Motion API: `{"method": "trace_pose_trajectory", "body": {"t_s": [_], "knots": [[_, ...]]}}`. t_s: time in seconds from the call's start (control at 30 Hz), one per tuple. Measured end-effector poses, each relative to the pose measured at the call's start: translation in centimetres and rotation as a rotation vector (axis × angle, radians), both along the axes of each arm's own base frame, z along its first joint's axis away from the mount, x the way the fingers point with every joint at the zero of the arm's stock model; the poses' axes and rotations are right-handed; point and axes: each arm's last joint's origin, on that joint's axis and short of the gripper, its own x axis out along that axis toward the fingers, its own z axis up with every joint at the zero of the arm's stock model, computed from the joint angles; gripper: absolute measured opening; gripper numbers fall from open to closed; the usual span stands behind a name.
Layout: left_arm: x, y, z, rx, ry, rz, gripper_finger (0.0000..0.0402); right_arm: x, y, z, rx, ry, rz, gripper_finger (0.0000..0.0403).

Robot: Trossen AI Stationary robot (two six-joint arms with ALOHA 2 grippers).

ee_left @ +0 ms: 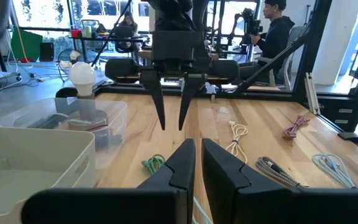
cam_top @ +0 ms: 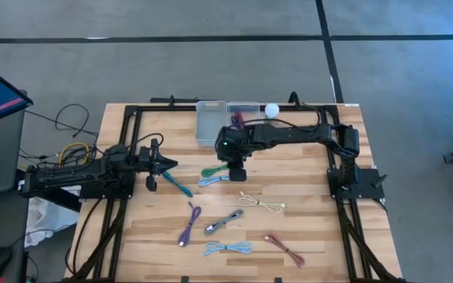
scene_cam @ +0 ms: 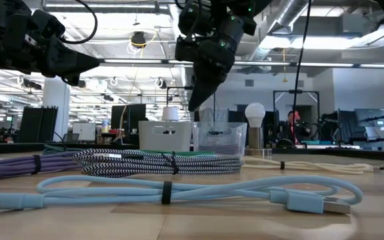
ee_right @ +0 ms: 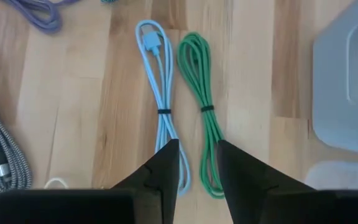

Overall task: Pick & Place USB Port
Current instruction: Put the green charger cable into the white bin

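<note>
Right wrist view puts your right gripper [ee_right: 196, 163] directly above two bundled cables, fingers part-way apart and holding nothing. Nearest its tips lies the light blue cable [ee_right: 161, 106], looped and tied at the middle, a narrow gap away from the green cable [ee_right: 202, 109] alongside. You risk pinching both, since they sit so close. Beyond the green one stands the white bin [ee_right: 348, 74]. Your left gripper [cam_top: 163, 164] waits, fingers closed.

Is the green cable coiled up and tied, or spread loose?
Tied up. The green cable lies folded into a long narrow bundle with a dark band around its middle, flat on the table beside the light blue cable.
</note>
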Motion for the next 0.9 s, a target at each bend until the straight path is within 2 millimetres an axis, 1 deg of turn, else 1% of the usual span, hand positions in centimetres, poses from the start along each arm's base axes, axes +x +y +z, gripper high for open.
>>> {"method": "trace_pose_trajectory", "body": {"t_s": [0.17,0.23,0.37,0.43,0.5,0.57,0.63,0.7,0.77,0.8,0.83,0.9], "knots": [[0.0,0.0,0.0,0.0,0.0,0.0,0.0027,-0.3,-0.4,-1.2,0.051,0.041,-0.07,0.0102],[0.0,0.0,0.0,0.0,0.0,0.0,0.0027,-0.2,-0.6,-1.4,0.067,0.025,-0.099,0.0102],[0.0,0.0,0.0,0.0,0.0,0.0,0.0027,-0.4,-0.7,-2.0,0.065,0.035,-0.107,0.0102],[0.0,0.0,0.0,0.0,0.0,0.0,0.0027,-0.2,-0.7,-1.8,0.062,0.011,-0.103,0.0102],[0.0,0.0,0.0,0.0,0.0,0.0,0.0027,0.3,-0.7,-2.2,0.057,-0.012,-0.096,0.0102],[0.0,0.0,0.0,0.0,0.0,0.0,0.0027,0.3,-0.7,-2.7,0.058,0.001,-0.095,0.0102],[0.0,0.0,0.0,0.0,0.0,0.0,0.0027,1.0,-0.8,-3.2,0.052,-0.025,-0.087,0.0102],[0.0,0.0,0.0,0.0,0.002,0.0,0.0027,0.7,-0.6,-4.3,0.05,0.041,-0.076,0.0102],[0.0,0.0,-0.1,-0.001,0.005,0.0,0.0027,1.4,-0.4,-5.4,0.041,0.029,-0.064,0.0102],[0.1,0.0,-0.1,-0.002,0.008,0.0,0.0027,1.2,-0.1,-5.8,0.042,0.061,-0.059,0.0102],[0.1,0.0,-0.1,-0.003,0.012,0.0,0.0027,1.1,0.1,-6.2,0.039,0.084,-0.054,0.0102],[0.1,0.0,-0.2,-0.004,0.02,0.0,0.0027,1.7,0.5,-6.4,0.014,0.056,-0.039,0.0102]]}}
